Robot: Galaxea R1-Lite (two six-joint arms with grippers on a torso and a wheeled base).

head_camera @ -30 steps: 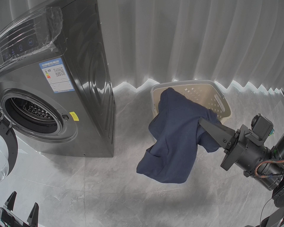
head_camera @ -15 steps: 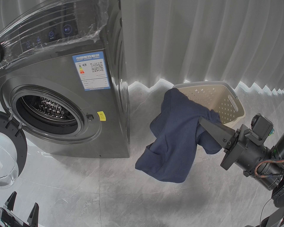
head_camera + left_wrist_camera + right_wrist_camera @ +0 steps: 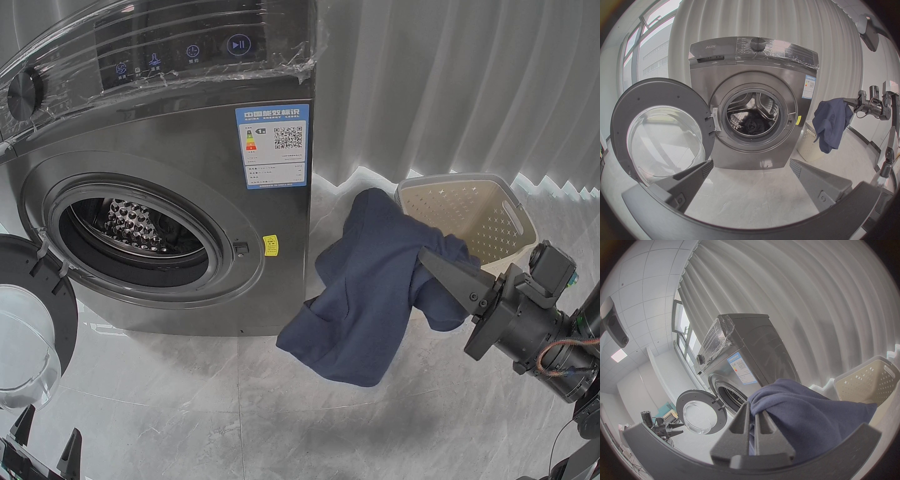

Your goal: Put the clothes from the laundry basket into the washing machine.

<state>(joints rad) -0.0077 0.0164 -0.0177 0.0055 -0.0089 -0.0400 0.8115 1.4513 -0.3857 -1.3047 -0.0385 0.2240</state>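
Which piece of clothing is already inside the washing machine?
The black bundle lying in the drum; the navy garment hangs outside, pinched in the right arm's jaws.

Curtain (image 3: 450,87): white, pleated, full height, closing off the back of the room; bright glow along its hem (image 3: 550,184) at the floor's far edge.
Floor (image 3: 250,406): large grey marble-look tiles, glossy, thin joints.
Windows (image 3: 647,47): tall, dark-framed, daylight behind, at the curtain's end.
Ceiling (image 3: 640,280): white square panels, one lit panel (image 3: 618,355).
Side wall (image 3: 640,387): plain white.
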